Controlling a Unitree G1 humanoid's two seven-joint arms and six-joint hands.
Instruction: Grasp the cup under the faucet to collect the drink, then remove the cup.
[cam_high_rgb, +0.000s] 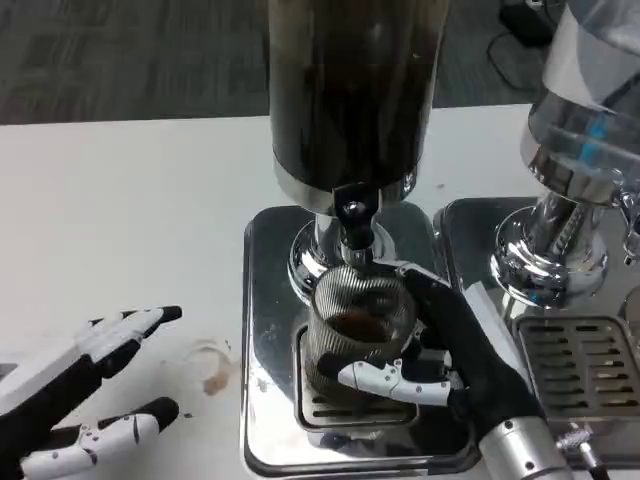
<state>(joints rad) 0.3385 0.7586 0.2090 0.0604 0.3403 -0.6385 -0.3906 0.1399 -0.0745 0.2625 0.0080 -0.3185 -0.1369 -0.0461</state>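
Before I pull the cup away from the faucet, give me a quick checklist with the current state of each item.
1. Right hand grips the cup: ok, its fingers wrap around the ribbed wall.
2. Cup sits under the faucet: ok, directly below the spout, over the drip grate.
3. Drink collected: ok, dark liquid shows inside the cup; how full it is, cannot tell.
4. Flow stopped: cannot tell, no stream is plainly visible.
5. Left hand out of the way: ok, it hovers open above the table, apart from the dispenser.
6. Table clean: not ok, a brownish spill mark lies left of the tray.
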